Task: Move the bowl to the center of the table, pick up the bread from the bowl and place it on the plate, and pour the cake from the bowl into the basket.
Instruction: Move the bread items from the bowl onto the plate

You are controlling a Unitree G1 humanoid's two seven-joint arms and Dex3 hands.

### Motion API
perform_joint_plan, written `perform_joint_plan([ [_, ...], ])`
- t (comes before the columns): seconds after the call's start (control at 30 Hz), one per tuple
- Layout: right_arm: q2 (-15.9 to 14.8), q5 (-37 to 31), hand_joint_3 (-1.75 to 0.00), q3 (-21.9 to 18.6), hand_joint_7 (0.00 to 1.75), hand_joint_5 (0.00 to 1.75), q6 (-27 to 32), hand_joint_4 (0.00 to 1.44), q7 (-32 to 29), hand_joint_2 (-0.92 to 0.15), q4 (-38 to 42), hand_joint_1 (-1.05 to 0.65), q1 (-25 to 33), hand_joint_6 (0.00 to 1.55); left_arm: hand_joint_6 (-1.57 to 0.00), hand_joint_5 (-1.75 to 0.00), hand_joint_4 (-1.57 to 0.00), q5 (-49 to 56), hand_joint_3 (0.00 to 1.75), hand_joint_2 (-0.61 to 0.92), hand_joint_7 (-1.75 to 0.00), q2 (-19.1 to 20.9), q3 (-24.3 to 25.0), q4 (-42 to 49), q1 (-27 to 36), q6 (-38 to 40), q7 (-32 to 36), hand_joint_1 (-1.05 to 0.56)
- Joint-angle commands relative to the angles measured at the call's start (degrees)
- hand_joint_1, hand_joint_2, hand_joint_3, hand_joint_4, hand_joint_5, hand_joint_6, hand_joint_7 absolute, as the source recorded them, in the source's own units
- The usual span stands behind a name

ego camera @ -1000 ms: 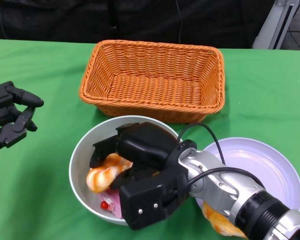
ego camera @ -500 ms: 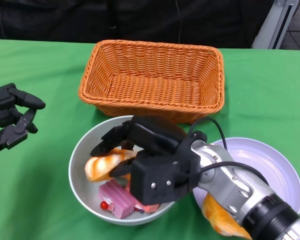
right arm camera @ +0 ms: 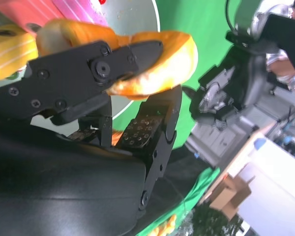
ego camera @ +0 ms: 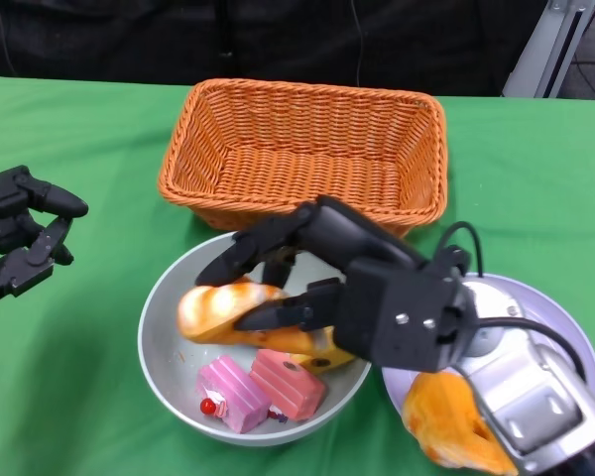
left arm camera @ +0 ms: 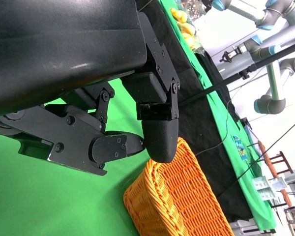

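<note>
Now: bread held over the bowl by the right robot hand

Right robot hand (ego camera: 312, 283) holds the bread (ego camera: 223, 309), fingers (ego camera: 248, 253) across its top and another finger under its near side. Right wrist view confirms: bread (right arm camera: 152, 59) is clamped between black fingers (right arm camera: 83, 73), one end sticking out past them. Bread sits over the left half of the bowl (ego camera: 164, 342), above the bowl floor; can't tell whether it touches the bowl.

Bowl is grey, on the green counter (ego camera: 69, 397), just in front of the basket (ego camera: 307, 154). Inside it at the near side: two pink cake pieces (ego camera: 263, 392) side by side, one with a small red ball on top, plus a yellow piece (ego camera: 327, 349) just beside them, partly under the right robot hand.

Basket is orange wicker, rectangular, at the far middle of the counter. Left wrist view also shows its corner (left arm camera: 172, 206).

Plate (ego camera: 545, 322) is pale lilac, right of the bowl, rims near each other; mostly covered by the right forearm. Another orange bread piece (ego camera: 446, 421) lies at the plate's near-left edge under the forearm.

Left robot hand (ego camera: 20, 238) is at the counter's left edge, well apart from the bowl, fingers closed and curled slightly, holding nothing. Left wrist view shows its fingers (left arm camera: 157, 132) closed together over green cloth.
</note>
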Motion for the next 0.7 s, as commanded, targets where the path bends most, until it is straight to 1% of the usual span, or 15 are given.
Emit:
perform_joint_plan([
  [0.03,-1.71,3.31,-0.53,-2.80,0.94,1.74,1.89,0.82,1.18,-0.75,-5.42,-0.12,2.39,0.90,-0.87,-1.44,-0.87,-0.28,0.52,0.81,-1.02,1.56,0.33,0.45,-0.09,-0.60,0.12,-0.09],
  [0.1,-2.65,4.60,-0.61,-4.12,1.03,1.75,2.87,0.81,1.53,-0.71,-8.09,-0.12,3.60,0.86,-0.87,-1.44,-0.86,-0.39,0.51,0.81,-1.03,1.69,0.39,0.68,-0.13,-0.71,-0.06,-0.10],
  [0.13,-3.49,5.37,-0.63,-5.28,1.04,1.75,3.51,0.81,1.67,-0.70,-9.92,-0.12,4.54,0.85,-0.87,-1.44,-0.86,-0.48,0.51,0.81,-1.03,1.78,0.42,0.82,-0.19,-0.62,-0.20,-0.10],
  [0.2,-4.47,6.16,-0.65,-6.35,1.06,1.75,4.45,0.79,1.78,-0.70,-11.93,-0.11,5.48,0.84,-0.87,-1.44,-0.86,-0.57,0.51,0.81,-1.03,1.87,0.44,1.00,-0.28,-0.53,-0.34,-0.10],
  [0.27,-5.76,7.36,-0.66,-8.29,1.07,1.75,4.13,0.78,1.60,-0.70,-13.68,-0.11,7.06,0.83,-0.86,-1.45,-0.86,-0.49,0.51,0.81,-1.04,1.99,0.36,1.06,-0.33,-0.48,-0.36,-0.11],
  [0.33,-6.36,7.96,-0.66,-9.00,1.07,1.75,4.03,0.78,1.50,-0.69,-14.43,-0.11,7.72,0.83,-0.86,-1.45,-0.86,-0.45,0.51,0.81,-1.05,2.04,0.32,1.10,-0.36,-0.49,-0.36,-0.11],
  [0.4,-7.66,8.59,-0.66,-12.03,1.06,1.73,2.48,0.77,-0.02,-0.69,-16.08,-0.10,10.07,0.83,-0.86,-1.45,-0.86,-0.65,0.51,0.81,-1.06,2.16,0.43,1.34,-0.47,-0.21,-0.56,-0.10],
  [0.43,-8.22,8.92,-0.66,-13.51,1.05,1.70,1.75,0.78,-0.62,-0.69,-16.61,-0.10,11.13,0.83,-0.86,-1.45,-0.86,-0.77,0.51,0.81,-1.06,2.23,0.49,1.47,-0.53,-0.12,-0.70,-0.10],
  [0.47,-9.14,8.69,-0.66,-15.01,1.04,1.62,0.69,0.79,-1.27,-0.69,-16.90,-0.09,12.18,0.83,-0.86,-1.45,-0.85,-0.84,0.51,0.81,-1.06,2.32,0.54,1.68,-0.60,-0.19,-0.83,-0.10],
  [0.53,-10.32,8.24,-0.66,-16.54,1.03,1.46,-0.95,0.80,-2.00,-0.69,-16.73,-0.10,13.22,0.82,-0.85,-1.45,-0.85,-0.94,0.52,0.81,-1.06,2.46,0.59,2.08,-0.74,-0.35,-0.98,-0.09],
  [0.57,-11.04,7.86,-0.66,-17.40,1.02,1.43,-1.76,0.80,-2.55,-0.69,-16.51,-0.09,13.82,0.82,-0.85,-1.45,-0.85,-0.86,0.52,0.81,-1.06,2.56,0.56,2.34,-0.85,-0.47,-0.92,-0.09],
  [0.6,-11.51,7.69,-0.66,-17.88,1.02,1.36,-2.29,0.81,-2.94,-0.68,-16.32,-0.08,14.19,0.82,-0.86,-1.45,-0.85,-0.82,0.52,0.81,-1.07,2.64,0.52,2.53,-0.93,-0.56,-0.85,-0.09],
  [0.63,-11.81,7.59,-0.66,-18.16,1.02,1.32,-2.66,0.82,-3.21,-0.68,-16.18,-0.08,14.43,0.82,-0.86,-1.44,-0.85,-0.80,0.52,0.80,-1.07,2.69,0.47,2.67,-0.99,-0.63,-0.80,-0.09],
  [0.67,-12.54,7.10,-0.78,-19.06,1.10,1.34,-3.71,0.80,-4.00,-0.63,-15.52,-0.03,15.07,0.79,-0.86,-1.44,-0.85,-0.84,0.52,0.80,-1.06,2.80,0.47,2.96,-1.09,-0.76,-0.87,-0.09],
  [0.7,-13.40,6.32,-0.76,-20.03,1.07,1.31,-5.25,0.81,-5.07,-0.63,-14.41,-0.04,15.75,0.79,-0.86,-1.44,-0.86,-0.81,0.52,0.80,-1.06,2.94,0.46,3.21,-1.16,-0.84,-0.88,-0.09],
])
